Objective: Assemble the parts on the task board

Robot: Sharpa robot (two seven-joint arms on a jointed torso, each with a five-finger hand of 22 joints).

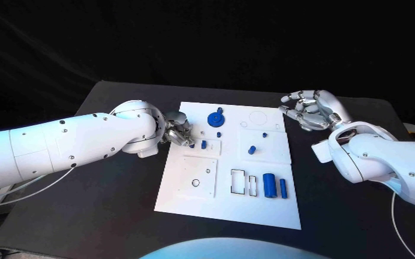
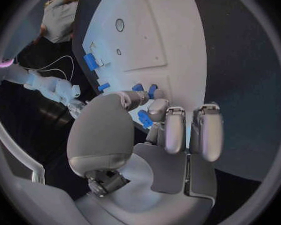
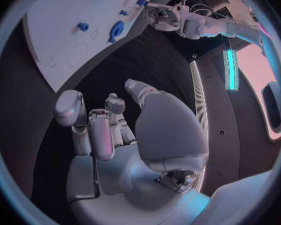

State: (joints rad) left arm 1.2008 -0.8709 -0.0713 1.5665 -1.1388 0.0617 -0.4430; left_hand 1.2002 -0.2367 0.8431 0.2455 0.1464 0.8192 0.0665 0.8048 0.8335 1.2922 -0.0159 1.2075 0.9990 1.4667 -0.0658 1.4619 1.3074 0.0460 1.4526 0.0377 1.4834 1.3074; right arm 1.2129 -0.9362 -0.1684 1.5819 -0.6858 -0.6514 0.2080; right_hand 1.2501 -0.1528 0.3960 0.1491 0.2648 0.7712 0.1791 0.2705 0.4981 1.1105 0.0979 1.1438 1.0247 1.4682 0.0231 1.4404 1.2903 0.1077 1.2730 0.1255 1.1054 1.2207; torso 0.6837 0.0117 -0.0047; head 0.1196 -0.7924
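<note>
The left hand (image 1: pixel 178 129) sits at the task board's (image 1: pixel 226 211) edge and seems to pinch a small blue part (image 2: pixel 144 118), ready to place it. Farther off, the right hand (image 1: pixel 311 110) waits off the board, fingers curled, holding nothing.

1. Our arms are glossy white shells; the left arm (image 1: pixel 78 142) is dotted with small dark screws.
2. Our left hand (image 1: pixel 179 129) and right hand (image 1: pixel 311 110) are silver, with grey pads.
3. A thin white cable trails beneath the left arm.
</note>
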